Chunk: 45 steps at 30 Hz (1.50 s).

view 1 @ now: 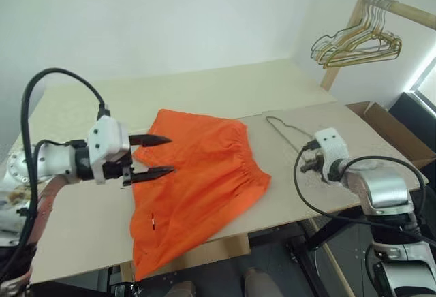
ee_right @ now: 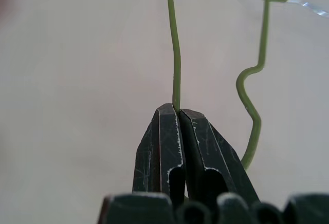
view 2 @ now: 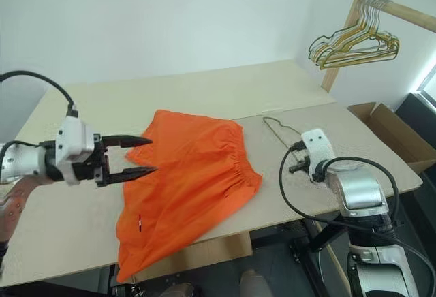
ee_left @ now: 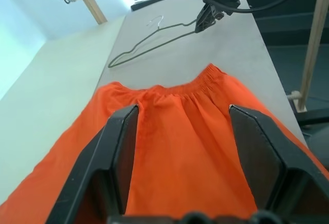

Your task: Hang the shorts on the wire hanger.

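the orange shorts (view 1: 197, 181) lie spread on the desk (view 1: 75, 229), waistband toward the right arm, one leg draping over the near desk edge. the wire hanger (ee_left: 154, 41) rests on the desk just beside the waistband, apart from the fabric. the right gripper (ee_right: 179, 112) has its jaws closed tight on one thin wire of the hanger, pinching it right at the tips. the left gripper (view 1: 158, 154) hovers over the shorts' far-left part with its jaws spread wide and holding nothing. the main risk looks like the wire itself: gripped only at the tips, it could swivel or slip out once lifted, leaving the hanger dangling askew. the overhanging leg could also drag the soft shorts off the desk if the left gripper nudges them. the bunch of hangers (view 1: 357, 41) on the rack stands well apart.
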### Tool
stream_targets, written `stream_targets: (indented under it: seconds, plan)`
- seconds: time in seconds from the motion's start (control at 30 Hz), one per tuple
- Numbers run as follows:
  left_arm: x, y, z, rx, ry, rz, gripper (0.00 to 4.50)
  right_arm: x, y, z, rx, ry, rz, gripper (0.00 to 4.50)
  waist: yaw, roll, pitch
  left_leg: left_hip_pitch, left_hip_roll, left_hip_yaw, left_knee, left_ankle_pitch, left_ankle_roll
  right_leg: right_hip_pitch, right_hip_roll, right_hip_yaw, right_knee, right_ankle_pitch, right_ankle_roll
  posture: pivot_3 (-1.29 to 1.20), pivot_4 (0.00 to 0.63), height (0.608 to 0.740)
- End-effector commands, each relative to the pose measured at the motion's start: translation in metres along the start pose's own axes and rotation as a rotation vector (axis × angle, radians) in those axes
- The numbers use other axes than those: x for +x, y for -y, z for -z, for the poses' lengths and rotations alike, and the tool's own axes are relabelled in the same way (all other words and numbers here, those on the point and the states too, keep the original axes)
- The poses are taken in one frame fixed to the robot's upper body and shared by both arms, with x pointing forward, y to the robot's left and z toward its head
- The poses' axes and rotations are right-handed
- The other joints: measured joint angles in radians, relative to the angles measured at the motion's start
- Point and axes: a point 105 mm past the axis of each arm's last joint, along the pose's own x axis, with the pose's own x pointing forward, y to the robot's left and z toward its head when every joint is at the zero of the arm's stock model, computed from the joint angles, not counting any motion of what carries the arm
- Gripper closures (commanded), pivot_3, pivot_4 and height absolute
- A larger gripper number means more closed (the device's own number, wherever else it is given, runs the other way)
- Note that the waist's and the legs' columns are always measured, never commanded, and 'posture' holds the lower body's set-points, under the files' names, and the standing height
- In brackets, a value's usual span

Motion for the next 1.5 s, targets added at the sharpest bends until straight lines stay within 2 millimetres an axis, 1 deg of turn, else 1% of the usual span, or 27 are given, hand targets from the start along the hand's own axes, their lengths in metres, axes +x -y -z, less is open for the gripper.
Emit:
stream_targets:
  seconds: [0.03,0.07,0.1,0.13,0.23,0.3,0.4,0.47,0.53,0.67,0.73,0.87,0.97,1.1,1.2,1.3,1.4,1.43,1.5]
  plan:
    - [0.012,-0.028,-0.014,-0.084,0.081,-0.089,1.48,-0.022,-0.001,-0.052,-0.342,0.309,0.082,4.42,0.0,0.0,0.0,0.0,-0.001,0.0,0.0,0.0,0.0,0.0,0.0,0.0,0.0,0.0,0.0,-0.24,0.023,0.74]
    - [0.015,-0.036,-0.017,-0.11,0.102,-0.098,1.31,-0.026,-0.007,-0.055,-0.416,0.348,0.065,4.47,-0.003,0.0,0.0,0.0,-0.001,0.0,0.0,0.0,0.0,0.0,0.0,0.0,-0.001,0.0,0.001,-0.24,0.021,0.74]
    - [0.017,-0.04,-0.018,-0.125,0.111,-0.101,1.13,-0.027,-0.011,-0.056,-0.453,0.366,0.052,4.5,-0.011,-0.001,0.0,0.0,-0.001,0.0,0.0,0.0,0.0,0.0,0.0,0.0,-0.001,0.0,0.001,-0.25,0.018,0.74]
    - [0.018,-0.044,-0.021,-0.14,0.129,-0.082,0.96,-0.031,-0.017,-0.057,-0.539,0.414,0.033,4.5,-0.023,-0.001,-0.001,0.0,-0.001,0.0,0.0,0.0,0.0,0.0,0.0,0.0,-0.001,0.0,0.001,-0.26,0.014,0.74]
    - [0.02,-0.061,-0.028,-0.16,0.149,-0.058,0.05,-0.047,-0.038,-0.058,-0.794,0.567,-0.029,4.5,-0.043,-0.001,-0.001,0.0,-0.001,0.0,0.0,0.0,0.0,0.0,0.0,0.0,-0.001,0.0,0.001,-0.27,0.009,0.74]
    - [0.021,-0.071,-0.028,-0.154,0.14,-0.066,0.02,-0.055,-0.046,-0.057,-0.926,0.644,-0.056,4.5,-0.059,-0.001,-0.001,0.0,-0.001,0.001,0.0,0.0,-0.001,0.001,0.0,0.0,-0.001,0.0,0.001,-0.29,0.004,0.74]
    - [0.023,-0.079,-0.024,-0.159,0.12,-0.046,0.02,-0.06,-0.048,-0.056,-1.088,0.723,-0.049,4.5,-0.092,-0.001,-0.001,0.002,-0.001,0.001,0.001,0.001,-0.001,0.003,0.0,0.0,-0.001,0.001,0.002,-0.3,0.0,0.74]
    - [0.026,-0.08,-0.015,-0.139,0.074,0.002,0.02,-0.062,-0.046,-0.057,-1.198,0.774,-0.036,4.5,-0.11,-0.001,-0.001,0.004,-0.001,0.001,0.001,0.001,-0.001,0.006,0.0,0.0,-0.002,0.0,0.002,-0.31,0.0,0.74]
    - [0.031,-0.083,-0.004,-0.126,0.02,0.001,0.02,-0.064,-0.043,-0.06,-1.265,0.826,-0.024,4.5,-0.128,-0.001,-0.001,0.006,-0.001,0.001,0.001,0.001,-0.001,0.008,0.0,0.0,-0.002,0.0,0.002,-0.32,0.0,0.74]
    - [0.038,-0.079,0.01,-0.165,-0.03,0.114,0.02,-0.065,-0.037,-0.069,-1.334,0.881,0.01,4.5,-0.161,-0.002,-0.001,0.006,-0.001,0.001,0.001,0.001,-0.001,0.008,0.0,0.0,-0.002,0.0,0.002,-0.33,0.0,0.74]
    - [0.042,-0.079,0.016,-0.172,-0.058,0.14,0.02,-0.066,-0.036,-0.072,-1.349,0.906,0.016,4.5,-0.176,-0.002,-0.001,0.006,-0.001,0.0,0.001,0.001,-0.001,0.008,0.0,0.0,-0.002,0.0,0.002,-0.33,0.0,0.74]
    - [0.052,-0.077,0.027,-0.165,-0.105,0.205,0.02,-0.069,-0.039,-0.08,-1.374,0.962,0.019,4.5,-0.191,-0.002,-0.002,0.006,-0.001,0.0,0.001,0.001,-0.001,0.009,0.0,0.0,-0.001,0.0,0.003,-0.34,0.0,0.74]
    - [0.058,-0.078,0.032,-0.18,-0.121,0.233,0.02,-0.071,-0.042,-0.084,-1.377,0.992,0.017,4.5,-0.207,-0.002,-0.002,0.007,-0.001,0.0,0.001,0.001,-0.001,0.009,0.0,0.001,-0.001,0.0,0.003,-0.34,0.0,0.74]
    - [0.061,-0.069,0.04,-0.166,-0.161,0.313,0.02,-0.072,-0.043,-0.089,-1.379,1.008,0.031,4.5,-0.226,-0.002,-0.002,0.007,-0.001,0.0,0.001,0.001,-0.001,0.009,0.0,0.001,0.0,0.0,0.003,-0.35,0.0,0.74]
    - [0.062,-0.067,0.046,-0.147,-0.193,0.32,0.58,-0.072,-0.043,-0.092,-1.379,1.018,0.041,4.5,-0.237,-0.002,-0.002,0.007,-0.001,0.0,0.001,0.001,-0.001,0.009,0.0,0.001,0.0,0.0,0.003,-0.35,0.0,0.74]
    - [0.061,-0.069,0.047,-0.142,-0.199,0.312,1.51,-0.073,-0.043,-0.093,-1.38,1.024,0.043,4.5,-0.243,-0.002,-0.002,0.007,-0.001,0.0,0.001,0.001,-0.001,0.009,0.0,0.001,0.001,0.0,0.004,-0.35,0.0,0.74]
    - [0.061,-0.07,0.046,-0.142,-0.193,0.307,2.54,-0.072,-0.043,-0.092,-1.381,1.023,0.042,4.5,-0.243,-0.002,-0.002,0.008,-0.001,0.0,0.001,0.001,-0.001,0.009,0.0,0.001,0.001,0.0,0.004,-0.34,0.0,0.74]
    - [0.06,-0.071,0.045,-0.142,-0.188,0.304,2.79,-0.072,-0.043,-0.092,-1.383,1.025,0.04,4.5,-0.243,-0.002,-0.002,0.008,-0.001,0.0,0.001,0.001,-0.001,0.009,0.0,0.001,0.002,0.0,0.004,-0.34,0.0,0.74]
    - [0.06,-0.072,0.044,-0.141,-0.183,0.298,3.44,-0.071,-0.044,-0.092,-1.386,1.026,0.036,4.5,-0.243,-0.002,-0.002,0.008,-0.001,0.0,0.001,0.001,-0.001,0.009,0.0,0.001,0.002,0.0,0.004,-0.34,0.0,0.74]
